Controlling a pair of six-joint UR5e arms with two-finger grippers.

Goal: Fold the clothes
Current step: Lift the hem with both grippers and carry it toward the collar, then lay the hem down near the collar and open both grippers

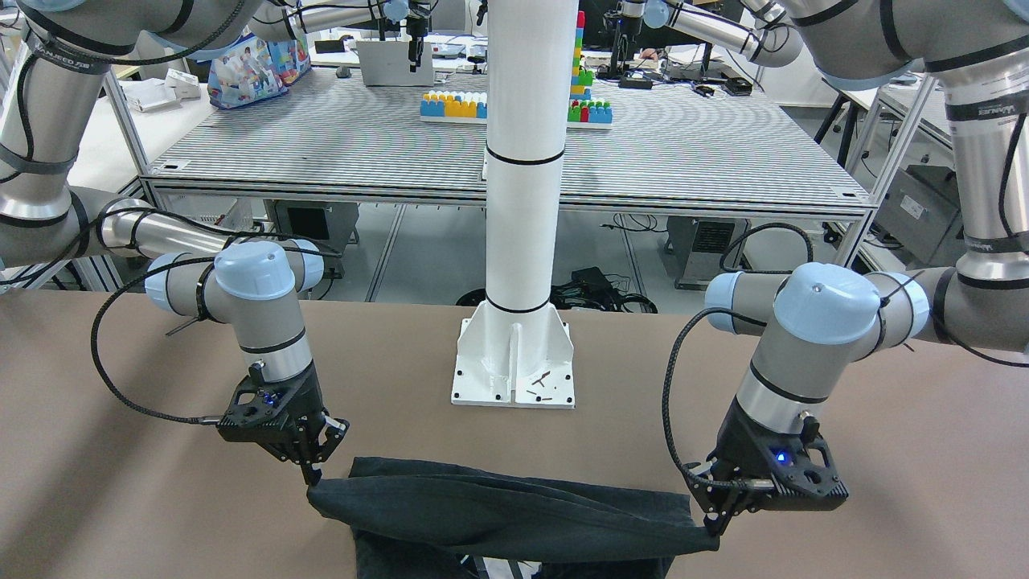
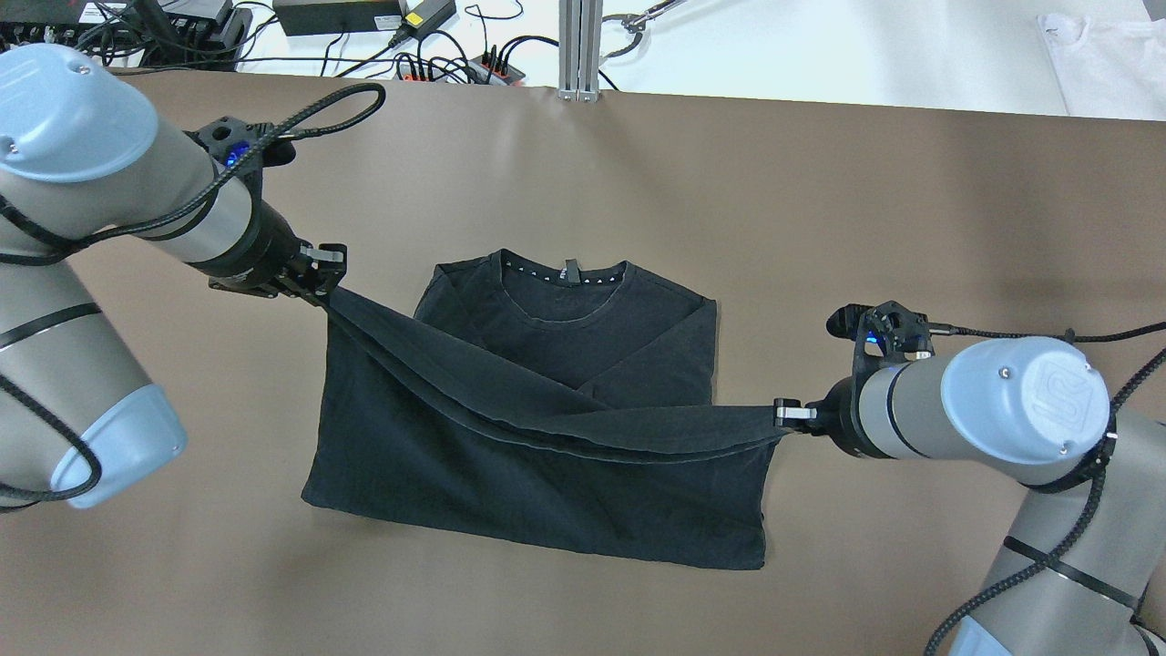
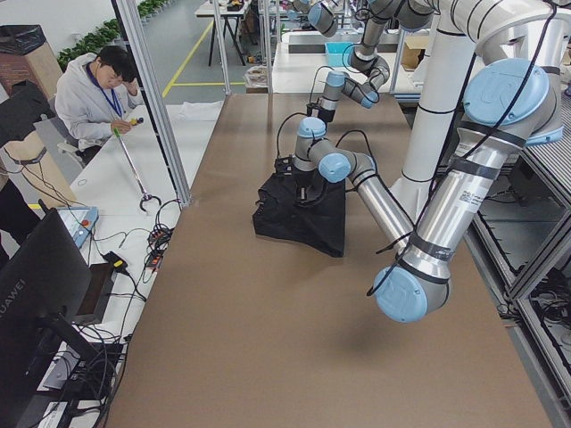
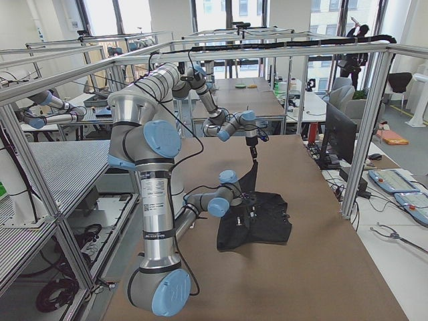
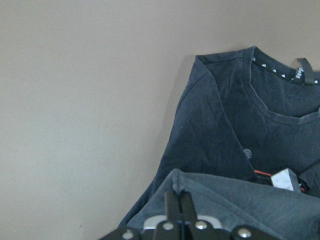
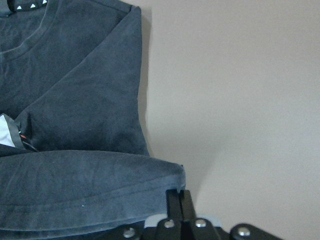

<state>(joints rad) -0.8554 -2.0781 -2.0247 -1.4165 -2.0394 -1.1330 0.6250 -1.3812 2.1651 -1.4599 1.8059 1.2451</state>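
**Both claws clamped on the hem corners, fold about halfway over**

Left claw has its fingers pressed together on one bottom corner of the black T-shirt. The wrist view shows fabric bunched right around the closed tips. Right claw is doing the same on the opposite corner, squeezed tight with cloth wrapped round the tips.

Between them the hem hangs as a stretched band raised off the table, sagging a bit in the middle. Holding both corners apart like that makes sense, since the tension stops thin fabric from collapsing into a wad while it gets carried. The left side is further across the table than the right, so the band runs diagonally (not ideal for a square fold, I reckon).

The top half of the shirt lies flat, with the collar pointing away from the robot and the sleeves apparently tucked in already, because the top half looks narrower than the bottom. A small white printed mark shows on the chest from the left wrist view.

My read is that this is the bottom-to-top fold, and the hem needs to travel toward the collar and be laid down there. The main risk is that the trailing right corner lands short and leaves a skewed edge.
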